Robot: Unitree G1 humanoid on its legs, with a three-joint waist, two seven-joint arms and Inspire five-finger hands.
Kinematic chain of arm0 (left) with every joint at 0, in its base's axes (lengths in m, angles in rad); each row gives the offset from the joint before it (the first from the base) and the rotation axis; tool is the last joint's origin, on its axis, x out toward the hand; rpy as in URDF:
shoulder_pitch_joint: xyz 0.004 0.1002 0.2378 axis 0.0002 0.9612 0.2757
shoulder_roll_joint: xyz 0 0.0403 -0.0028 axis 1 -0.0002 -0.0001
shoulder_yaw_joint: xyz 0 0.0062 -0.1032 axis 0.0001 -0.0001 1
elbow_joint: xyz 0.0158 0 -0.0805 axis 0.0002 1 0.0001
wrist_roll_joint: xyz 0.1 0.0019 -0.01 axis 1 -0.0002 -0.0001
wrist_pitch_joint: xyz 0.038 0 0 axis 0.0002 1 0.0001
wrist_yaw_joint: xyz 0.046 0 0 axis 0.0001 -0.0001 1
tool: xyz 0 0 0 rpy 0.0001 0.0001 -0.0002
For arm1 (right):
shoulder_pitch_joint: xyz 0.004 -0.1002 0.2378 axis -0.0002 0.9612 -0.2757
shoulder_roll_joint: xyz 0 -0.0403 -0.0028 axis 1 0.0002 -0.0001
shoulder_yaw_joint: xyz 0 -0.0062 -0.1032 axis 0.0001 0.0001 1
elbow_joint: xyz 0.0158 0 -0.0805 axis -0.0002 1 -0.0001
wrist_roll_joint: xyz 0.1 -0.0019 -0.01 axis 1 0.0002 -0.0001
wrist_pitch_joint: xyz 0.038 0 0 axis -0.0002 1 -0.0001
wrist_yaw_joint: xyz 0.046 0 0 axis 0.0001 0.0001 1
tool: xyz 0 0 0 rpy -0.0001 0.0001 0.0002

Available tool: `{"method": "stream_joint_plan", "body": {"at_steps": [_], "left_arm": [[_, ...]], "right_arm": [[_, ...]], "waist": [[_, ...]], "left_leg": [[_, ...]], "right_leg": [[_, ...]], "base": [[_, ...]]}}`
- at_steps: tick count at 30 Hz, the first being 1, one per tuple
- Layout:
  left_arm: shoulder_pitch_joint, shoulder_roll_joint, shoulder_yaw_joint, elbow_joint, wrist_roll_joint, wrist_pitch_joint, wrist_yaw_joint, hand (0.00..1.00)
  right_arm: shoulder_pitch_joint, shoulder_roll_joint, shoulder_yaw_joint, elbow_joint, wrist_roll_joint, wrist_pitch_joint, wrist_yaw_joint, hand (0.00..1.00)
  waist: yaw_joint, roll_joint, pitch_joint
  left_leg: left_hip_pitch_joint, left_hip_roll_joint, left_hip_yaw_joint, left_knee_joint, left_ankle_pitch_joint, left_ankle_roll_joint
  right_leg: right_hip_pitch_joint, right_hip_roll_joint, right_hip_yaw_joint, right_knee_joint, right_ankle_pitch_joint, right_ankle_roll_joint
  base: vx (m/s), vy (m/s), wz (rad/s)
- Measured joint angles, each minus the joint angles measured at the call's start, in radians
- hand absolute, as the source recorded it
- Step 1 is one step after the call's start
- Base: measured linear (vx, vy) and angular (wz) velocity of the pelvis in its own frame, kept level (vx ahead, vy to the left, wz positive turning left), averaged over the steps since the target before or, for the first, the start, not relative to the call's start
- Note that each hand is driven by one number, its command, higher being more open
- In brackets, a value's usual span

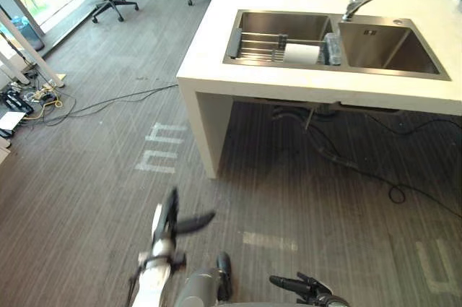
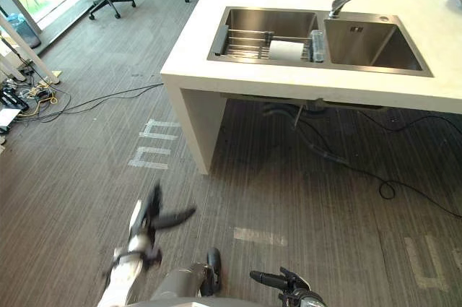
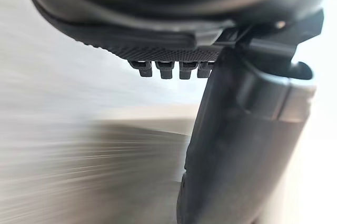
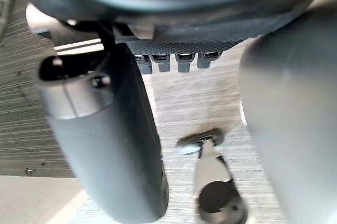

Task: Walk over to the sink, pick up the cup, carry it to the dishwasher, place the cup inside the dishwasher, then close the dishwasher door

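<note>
While the robot is well short of the counter, both hands hang low at the near edge, holding nothing: the left hand (image 1: 167, 224) has straight fingers and a spread thumb, and the right hand (image 1: 302, 287) has loosely extended fingers. Beyond a stretch of floor, the white counter (image 1: 216, 61) holds a double sink (image 1: 289, 24). The clear cup (image 1: 332, 48) is at the right end of the left basin. I cannot tell if it stands up or lies down. It is ahead and to the right, likely nearer the right hand.

The cup (image 1: 332, 48) is clear like glass. It sits in the left bowl of the shiny metal sink (image 1: 393, 54), at the end of a wire rack (image 1: 254, 45), right by the wall between the two bowls. I cannot tell if it stands up or lies down.
</note>
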Motion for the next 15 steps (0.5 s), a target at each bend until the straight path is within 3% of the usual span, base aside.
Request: {"method": "stream_joint_plan", "body": {"at_steps": [1, 3, 4, 5, 7, 11, 12, 14, 15], "left_arm": [[-0.035, 0.006, -0.009, -0.103, 0.017, -0.026, 0.029, 1.0], [-0.08, 0.004, -0.011, -0.205, 0.08, -0.089, 0.078, 1.0], [-0.094, 0.007, -0.011, -0.261, 0.125, -0.14, 0.113, 1.0], [-0.12, 0.019, -0.011, -0.301, 0.165, -0.188, 0.146, 1.0], [-0.155, 0.037, -0.01, -0.331, 0.191, -0.224, 0.179, 1.0], [-0.196, 0.065, -0.016, -0.345, 0.2, -0.242, 0.203, 1.0], [-0.197, 0.074, -0.033, -0.348, 0.209, -0.247, 0.204, 1.0], [-0.193, 0.103, -0.078, -0.358, 0.209, -0.248, 0.196, 1.0], [-0.189, 0.129, -0.092, -0.37, 0.227, -0.254, 0.185, 1.0]], "right_arm": [[0.016, -0.001, -0.004, -0.04, 0.006, -0.015, -0.005, 1.0], [0.03, -0.019, 0.001, -0.078, 0.01, -0.026, -0.024, 1.0], [0.037, -0.027, 0.013, -0.077, 0.017, -0.031, -0.037, 1.0], [0.035, -0.022, 0.014, -0.071, 0.033, -0.032, -0.05, 1.0], [0.023, -0.022, 0.008, -0.058, 0.077, -0.028, -0.059, 1.0], [0.017, -0.027, 0.01, -0.047, 0.085, -0.025, -0.062, 1.0], [0.021, -0.025, 0.011, -0.048, 0.083, -0.019, -0.064, 1.0], [0.042, -0.01, 0.011, -0.046, 0.083, -0.014, -0.066, 1.0], [0.056, 0.005, 0.009, -0.044, 0.087, -0.013, -0.062, 1.0]], "waist": [[-0.02, 0.001, -0.001], [-0.042, 0.016, -0.015], [-0.048, 0.024, -0.031], [-0.048, 0.023, -0.031], [-0.048, 0.02, -0.024], [-0.051, 0.038, -0.011], [-0.057, 0.033, -0.013], [-0.062, 0.002, -0.029], [-0.067, -0.033, -0.045]], "left_leg": [[0.07, -0.021, -0.013, -0.03, -0.018, 0.003], [0.157, -0.034, -0.024, -0.07, -0.048, 0.002], [0.206, -0.031, -0.026, -0.098, -0.055, 0.006], [0.256, -0.029, -0.016, -0.12, -0.053, 0.012], [0.306, -0.017, -0.011, -0.121, -0.057, 0.005], [0.402, 0.039, -0.007, -0.13, -0.108, -0.08], [0.432, 0.057, -0.003, -0.133, -0.128, -0.109], [0.468, 0.056, 0.013, -0.134, -0.156, -0.149], [0.499, 0.042, 0.02, -0.132, -0.179, -0.163]], "right_leg": [[-0.094, -0.047, -0.004, 0.247, 0.1, -0.024], [-0.217, -0.09, -0.051, 0.512, 0.056, -0.106], [-0.27, -0.085, -0.088, 0.537, 0.02, -0.141], [-0.302, -0.07, -0.13, 0.491, -0.023, -0.142], [-0.325, -0.028, -0.194, 0.347, -0.075, -0.134], [-0.372, 0.03, -0.311, 0.067, -0.095, -0.144], [-0.378, 0.049, -0.311, -0.054, -0.076, -0.144], [-0.372, 0.067, -0.286, -0.272, 0.071, -0.194], [-0.365, 0.068, -0.245, -0.354, 0.218, -0.214]], "base": [[0.41, 0.258, 0.18], [0.45, 0.224, 0.1], [0.51, 0.164, -0.02], [0.52, 0.127, -0.02], [0.41, -0.005, -0.06], [0.37, -0.083, -0.06], [0.43, -0.156, 0.14], [0.46, -0.199, 0.12], [0.47, -0.234, -0.24]]}}
